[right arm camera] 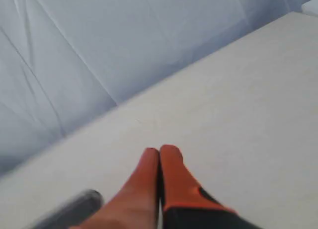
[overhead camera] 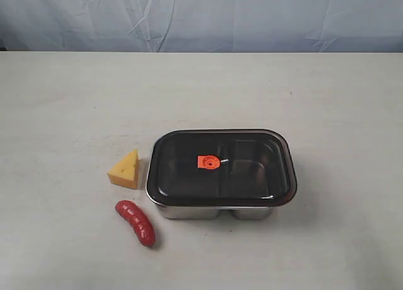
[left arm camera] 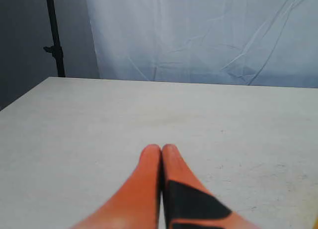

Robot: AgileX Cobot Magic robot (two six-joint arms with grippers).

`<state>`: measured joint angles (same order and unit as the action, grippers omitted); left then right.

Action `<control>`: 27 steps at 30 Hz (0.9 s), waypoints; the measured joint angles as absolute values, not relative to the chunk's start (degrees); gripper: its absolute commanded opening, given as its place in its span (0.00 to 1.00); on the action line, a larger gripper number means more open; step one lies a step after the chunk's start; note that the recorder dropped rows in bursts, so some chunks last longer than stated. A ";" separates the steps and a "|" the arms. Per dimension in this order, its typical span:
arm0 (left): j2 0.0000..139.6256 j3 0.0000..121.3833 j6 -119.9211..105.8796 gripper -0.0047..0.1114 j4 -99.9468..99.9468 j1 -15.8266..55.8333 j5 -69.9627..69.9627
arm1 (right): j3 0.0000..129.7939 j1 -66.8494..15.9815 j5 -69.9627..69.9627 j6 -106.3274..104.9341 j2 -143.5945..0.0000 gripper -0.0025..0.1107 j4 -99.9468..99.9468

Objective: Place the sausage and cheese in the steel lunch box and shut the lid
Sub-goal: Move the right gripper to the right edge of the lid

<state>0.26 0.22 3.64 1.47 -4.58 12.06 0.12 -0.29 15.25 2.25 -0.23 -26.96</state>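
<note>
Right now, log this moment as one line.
lid on lunch box | cheese, sausage on table | left gripper shut | right gripper shut

Pale table (overhead camera: 69, 101) before creased white backdrop cloth (overhead camera: 201, 16)

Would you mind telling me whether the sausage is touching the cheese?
Apart. The exterior view shows bare table between the cheese and the sausage.

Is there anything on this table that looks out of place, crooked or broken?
Nothing is spilled or broken. One oddity: the lid already sits on the lunch box, while the cheese and the sausage lie outside it on the table, to its left in the exterior view.
</note>
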 measured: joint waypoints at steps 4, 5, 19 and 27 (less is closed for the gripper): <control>0.26 0.22 3.64 0.04 1.47 -4.58 12.06 | 0.12 -0.29 8.52 4.07 -0.23 0.01 -50.35; 0.26 0.22 3.64 0.04 1.47 -4.58 12.06 | 0.12 -0.29 7.77 4.33 -0.23 0.01 -55.89; 0.26 0.22 3.64 0.04 1.47 -4.58 12.06 | 11.86 -0.29 20.54 -9.31 -10.50 0.01 -70.95; 0.26 0.22 3.64 0.04 1.47 -4.58 12.06 | 55.37 -0.29 53.13 -19.17 -63.67 0.02 -46.55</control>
<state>0.26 0.22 3.64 1.47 -4.58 12.06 55.37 -0.29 53.13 -19.17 -63.67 -46.55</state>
